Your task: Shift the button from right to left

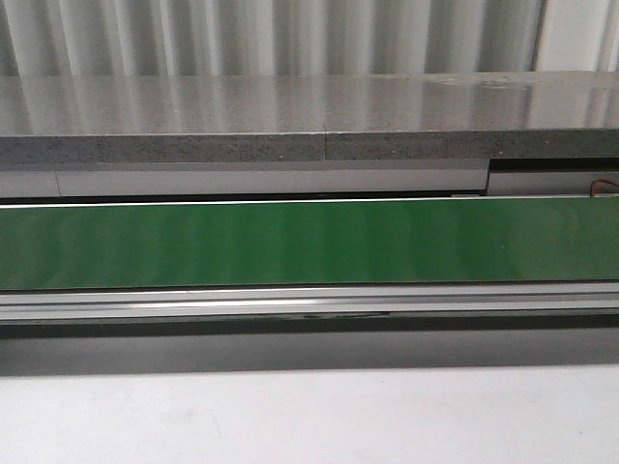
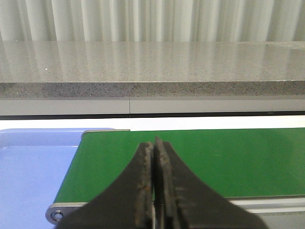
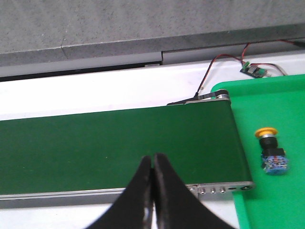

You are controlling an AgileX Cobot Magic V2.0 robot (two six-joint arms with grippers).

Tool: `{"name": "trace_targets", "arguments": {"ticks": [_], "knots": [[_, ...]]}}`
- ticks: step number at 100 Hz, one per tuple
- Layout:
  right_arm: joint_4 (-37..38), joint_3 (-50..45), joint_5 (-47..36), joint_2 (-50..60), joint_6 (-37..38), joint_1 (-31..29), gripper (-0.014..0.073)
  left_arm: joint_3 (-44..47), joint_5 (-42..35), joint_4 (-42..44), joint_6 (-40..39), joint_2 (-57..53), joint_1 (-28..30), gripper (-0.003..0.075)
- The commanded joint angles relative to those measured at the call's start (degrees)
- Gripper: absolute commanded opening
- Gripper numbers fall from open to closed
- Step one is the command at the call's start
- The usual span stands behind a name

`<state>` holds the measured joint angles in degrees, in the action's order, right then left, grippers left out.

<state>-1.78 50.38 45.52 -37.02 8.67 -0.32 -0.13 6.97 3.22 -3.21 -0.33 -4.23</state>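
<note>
Right pincer (image 3: 152, 164) closed over belt (image 3: 119, 148); button (image 3: 270, 151) on green tray (image 3: 281, 200).

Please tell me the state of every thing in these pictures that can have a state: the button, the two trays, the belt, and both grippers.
button: lying on its side in the green tray, not held.
green tray: holds only the button where visible.
blue tray: its visible part is empty.
belt: nothing lies on it.
left gripper: shut, holding nothing, above the belt.
right gripper: shut, holding nothing, above the belt, apart from the button.
</note>
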Motion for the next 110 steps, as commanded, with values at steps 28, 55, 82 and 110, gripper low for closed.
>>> {"name": "trace_targets", "arguments": {"ticks": [28, 55, 82, 110], "knots": [[-4.4, 2.7, -0.4, -8.2, -0.3, 0.0, -0.0064, 1.5, -4.9, -0.5, -0.2, -1.7, -0.5, -0.0020], [-4.1, 2.7, 6.2, -11.5, -0.4, 0.0, 0.0132, 1.5, -4.9, -0.5, -0.2, -1.7, -0.5, -0.0020], [-3.7, 2.7, 5.6, -12.7, -1.1, 0.0, 0.0668, 1.5, -4.9, -0.5, -0.2, -1.7, -0.5, -0.0020], [-2.9, 7.6, 4.9, -19.7, -1.0, 0.0, 0.0646, 1.5, -4.9, -0.5, -0.2, -1.7, -0.5, -0.0020]]}}
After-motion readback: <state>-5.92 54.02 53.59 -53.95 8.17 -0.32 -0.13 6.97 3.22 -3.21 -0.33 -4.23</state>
